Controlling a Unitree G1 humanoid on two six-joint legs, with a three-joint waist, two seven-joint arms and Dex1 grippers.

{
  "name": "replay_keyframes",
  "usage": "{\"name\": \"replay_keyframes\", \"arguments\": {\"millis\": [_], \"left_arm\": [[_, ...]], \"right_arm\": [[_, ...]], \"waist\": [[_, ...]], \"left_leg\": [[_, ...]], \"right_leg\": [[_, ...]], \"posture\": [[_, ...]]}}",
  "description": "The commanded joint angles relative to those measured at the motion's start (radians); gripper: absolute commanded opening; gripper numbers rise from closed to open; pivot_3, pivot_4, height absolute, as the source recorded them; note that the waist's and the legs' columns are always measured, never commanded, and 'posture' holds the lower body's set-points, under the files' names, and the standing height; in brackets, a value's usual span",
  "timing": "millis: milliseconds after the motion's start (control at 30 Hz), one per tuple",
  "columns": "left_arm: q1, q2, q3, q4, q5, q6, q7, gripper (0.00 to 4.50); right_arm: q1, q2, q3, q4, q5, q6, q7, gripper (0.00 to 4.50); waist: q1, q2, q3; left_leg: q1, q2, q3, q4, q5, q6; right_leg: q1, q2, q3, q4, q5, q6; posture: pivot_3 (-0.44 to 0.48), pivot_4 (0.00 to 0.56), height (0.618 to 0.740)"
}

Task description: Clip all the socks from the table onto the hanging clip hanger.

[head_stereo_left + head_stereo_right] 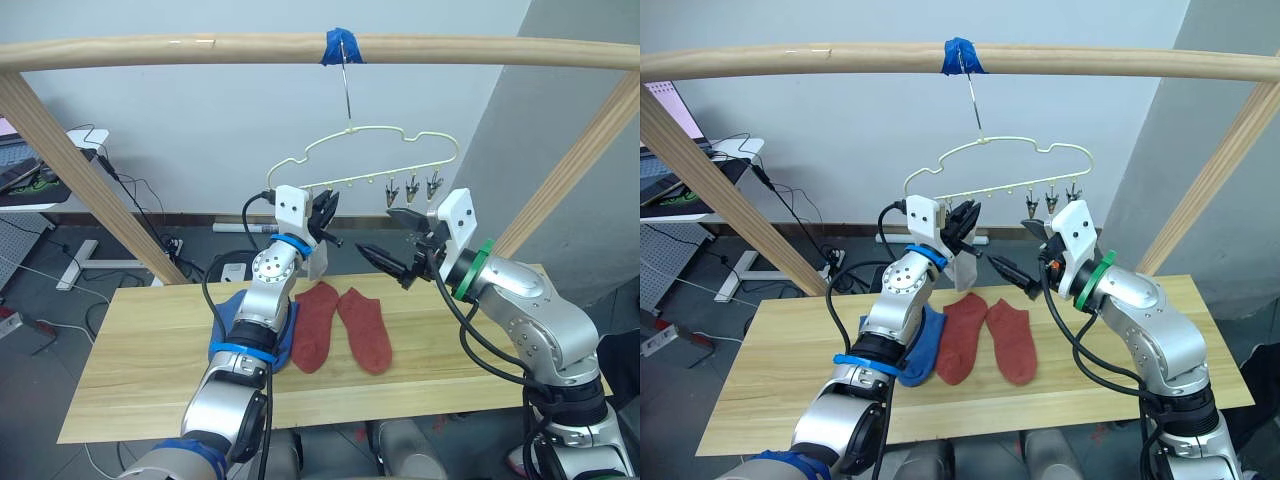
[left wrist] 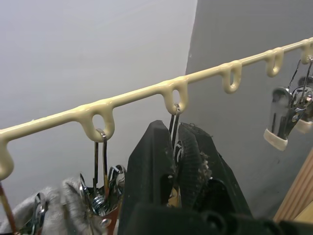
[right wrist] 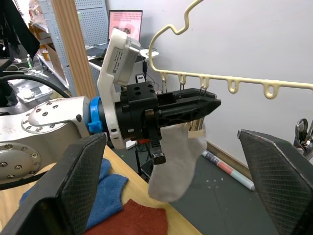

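The left gripper (image 3: pixel 195 105) is held up at the clip hanger (image 1: pixel 380 160) — jaws clenched at a clip, the light grey sock (image 3: pixel 177 161) hanging straight below. The right gripper (image 1: pixel 395 245), jaws released and empty, is nearer the free clips (image 1: pixel 412 190); remaining socks (image 1: pixel 340 325) lie lengthwise on the counter (image 1: pixel 150 370).

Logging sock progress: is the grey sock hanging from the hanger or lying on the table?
Hanging: the grey sock dangles below the clip hanger at the left gripper, above the table.

the left tool (image 3: pixel 195 105) covers the top of the grey sock (image 3: pixel 176 159); whether a clip grips it is hidden.
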Motion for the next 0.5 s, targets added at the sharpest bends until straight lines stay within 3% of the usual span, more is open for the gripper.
{"name": "replay_keyframes", "arguments": {"millis": [33, 200, 367, 500], "left_arm": [[0.001, -0.003, 0.01, -0.078, -0.037, 0.04, -0.028, 0.13], [0.039, 0.032, 0.034, -0.273, -0.212, 0.338, -0.161, 0.13], [0.055, 0.18, 0.128, -0.476, -0.482, 0.858, -0.251, 0.13], [0.045, 0.24, 0.2, -0.537, -0.618, 1.06, -0.253, 0.13]], "right_arm": [[-0.006, 0.004, -0.008, 0.003, 0.002, -0.025, 0.005, 4.5], [0.036, -0.032, 0.111, 0.218, -0.171, -0.11, -0.005, 4.5], [-0.024, 0.024, 0.233, 0.588, -0.327, -0.313, 0.037, 4.5], [-0.06, 0.034, 0.286, 0.723, -0.398, -0.411, 0.089, 4.5]], "waist": [[0.0, 0.0, 0.0], [0.001, 0.0, 0.0], [-0.018, 0.001, 0.0], [-0.023, 0.001, 0.0]], "left_leg": [[0.0, 0.0, 0.0, 0.0, 0.0, 0.0], [0.0, 0.0, 0.0, 0.0, 0.0, 0.0], [0.002, 0.0, 0.0, 0.0, 0.0, 0.0], [0.004, 0.001, 0.0, 0.001, 0.0, 0.0]], "right_leg": [[0.0, 0.0, 0.0, 0.0, 0.0, 0.0], [0.0, 0.0, 0.0, 0.0, 0.0, 0.0], [0.0, 0.001, 0.0, 0.003, 0.0, 0.0], [0.0, 0.001, 0.0, 0.007, -0.001, -0.001]], "posture": [[-0.183, 0.143, 0.74], [-0.172, 0.148, 0.74], [-0.153, 0.146, 0.74], [-0.153, 0.146, 0.74]]}}
